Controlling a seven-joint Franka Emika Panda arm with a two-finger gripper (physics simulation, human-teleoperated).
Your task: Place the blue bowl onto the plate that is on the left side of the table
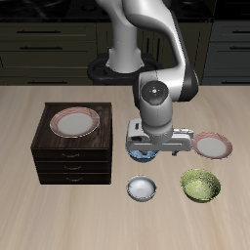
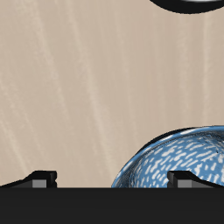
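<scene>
Hovering gripper [image 1: 146, 148] over blue bowl [image 1: 144, 153]
Fingers [image 2: 39, 178] stood spread apart, gripping nothing, near frame centre above the table [image 1: 59, 215].

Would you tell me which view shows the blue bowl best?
The wrist view: the blue bowl fills the lower-right corner of the frame, its mottled glaze clear, though cut off at the edge. In the exterior view the gripper hides most of it; only a blue sliver shows.
</scene>
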